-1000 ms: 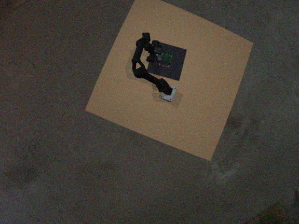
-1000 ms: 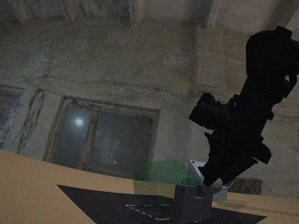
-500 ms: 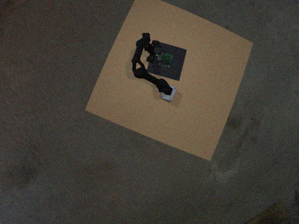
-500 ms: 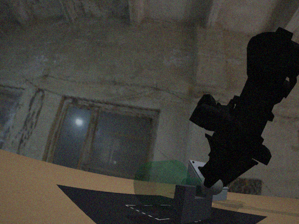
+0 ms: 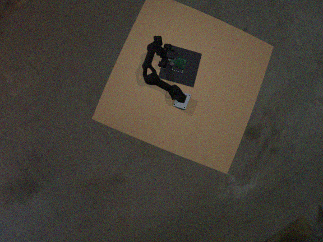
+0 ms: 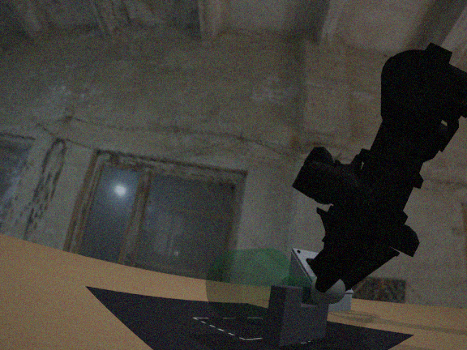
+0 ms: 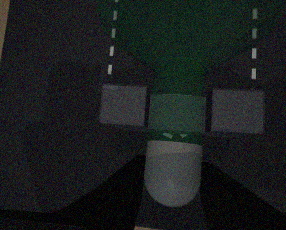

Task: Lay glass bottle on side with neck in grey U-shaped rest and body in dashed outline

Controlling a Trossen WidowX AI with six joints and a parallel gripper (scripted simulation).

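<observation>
No readable lettering on the green glass bottle (image 5: 179, 63) (image 6: 247, 273) (image 7: 180, 55)! It lies lengthwise, neck between the grey rest's (image 6: 280, 316) (image 7: 123, 105) uprights, body over the dashed outline (image 5: 178, 71) (image 6: 220, 329) (image 7: 254, 53); the partly open gripper (image 5: 169, 62) (image 6: 330, 289) (image 7: 172, 166) clasps its pale-capped end (snugly).

Desk (image 5: 213, 117) (image 6: 36, 271): tan, squarish, grainy top. Dark mat (image 5: 193, 67) (image 6: 134, 305) (image 7: 45, 150) flat on it, near arm's base plate (image 5: 179, 106), pale, dark spots at corners, also on desk. Mat and plate apart.
</observation>
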